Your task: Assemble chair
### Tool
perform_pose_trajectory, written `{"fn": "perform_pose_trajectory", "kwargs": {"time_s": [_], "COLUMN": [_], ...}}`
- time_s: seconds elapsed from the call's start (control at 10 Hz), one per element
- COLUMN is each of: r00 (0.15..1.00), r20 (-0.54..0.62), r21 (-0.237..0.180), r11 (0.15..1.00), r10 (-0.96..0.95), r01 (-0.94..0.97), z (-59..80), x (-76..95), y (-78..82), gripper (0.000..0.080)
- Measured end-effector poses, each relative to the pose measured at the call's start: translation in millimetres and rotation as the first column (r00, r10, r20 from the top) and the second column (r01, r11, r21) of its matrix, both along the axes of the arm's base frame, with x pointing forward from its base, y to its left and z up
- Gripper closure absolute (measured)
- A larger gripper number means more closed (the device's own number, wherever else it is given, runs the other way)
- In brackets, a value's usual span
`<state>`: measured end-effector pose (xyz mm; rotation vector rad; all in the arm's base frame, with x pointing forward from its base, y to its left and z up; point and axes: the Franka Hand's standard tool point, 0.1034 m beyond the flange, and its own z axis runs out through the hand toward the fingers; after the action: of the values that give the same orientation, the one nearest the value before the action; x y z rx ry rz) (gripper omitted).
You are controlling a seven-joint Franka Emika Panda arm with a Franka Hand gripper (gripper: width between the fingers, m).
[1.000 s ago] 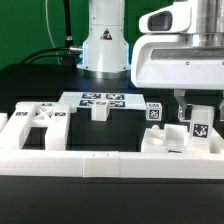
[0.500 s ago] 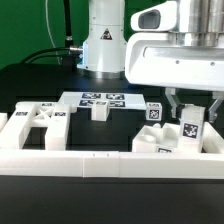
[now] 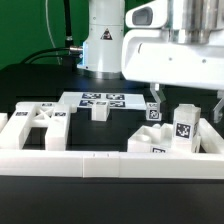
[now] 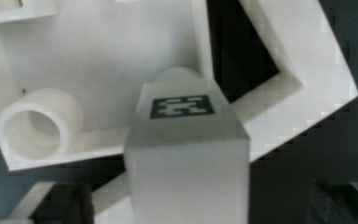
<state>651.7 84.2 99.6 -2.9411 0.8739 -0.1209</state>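
My gripper (image 3: 184,106) is open over an upright white chair piece (image 3: 183,126) with a black-and-white tag, at the exterior view's right, just behind the border wall. The wrist view shows this piece (image 4: 185,150) between the dark fingers (image 4: 30,206), its tag facing the camera. Below it lies a larger white chair block (image 3: 152,146); the wrist view shows that block has a round hole (image 4: 37,128). The X-braced seat (image 3: 35,124) lies at the exterior view's left. A small tagged block (image 3: 153,112) stands behind the gripper.
The marker board (image 3: 100,99) lies at the back middle, with a small white part (image 3: 100,112) in front of it. The long low white border wall (image 3: 70,160) runs along the front. The robot base (image 3: 103,40) stands behind.
My gripper, no longer shut on the tagged piece, has moved toward the exterior view's left and looks about the same size in the frame. The white block below it has also shifted left.
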Motion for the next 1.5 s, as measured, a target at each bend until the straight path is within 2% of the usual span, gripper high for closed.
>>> {"fn": "perform_pose_trajectory", "kwargs": {"time_s": [0.2, 0.3, 0.6, 0.8, 1.0, 1.2, 1.3, 1.5], "r00": [0.99, 0.986, 0.986, 0.985, 0.974, 0.938, 0.925, 0.927], "r20": [0.018, 0.013, 0.01, 0.028, 0.029, 0.033, 0.051, 0.044], "r21": [-0.011, -0.015, -0.014, -0.01, -0.028, -0.066, -0.094, -0.087], "r11": [0.99, 0.986, 0.986, 0.985, 0.974, 0.937, 0.924, 0.926], "r10": [0.14, 0.167, 0.165, 0.173, 0.224, 0.345, 0.377, 0.372], "r01": [-0.139, -0.166, -0.165, -0.172, -0.223, -0.342, -0.371, -0.367], "z": [26.9, 30.8, 27.3, 20.8, 15.9, 2.3, -4.4, -4.8], "x": [-14.8, -23.7, -22.8, -25.4, -45.6, -76.0, -82.6, -82.7], "y": [-13.7, -20.2, -17.8, -23.8, -37.8, -67.7, -75.9, -73.4], "gripper": [0.0152, 0.0152, 0.0151, 0.0151, 0.0151, 0.0151, 0.0151, 0.0151]}}
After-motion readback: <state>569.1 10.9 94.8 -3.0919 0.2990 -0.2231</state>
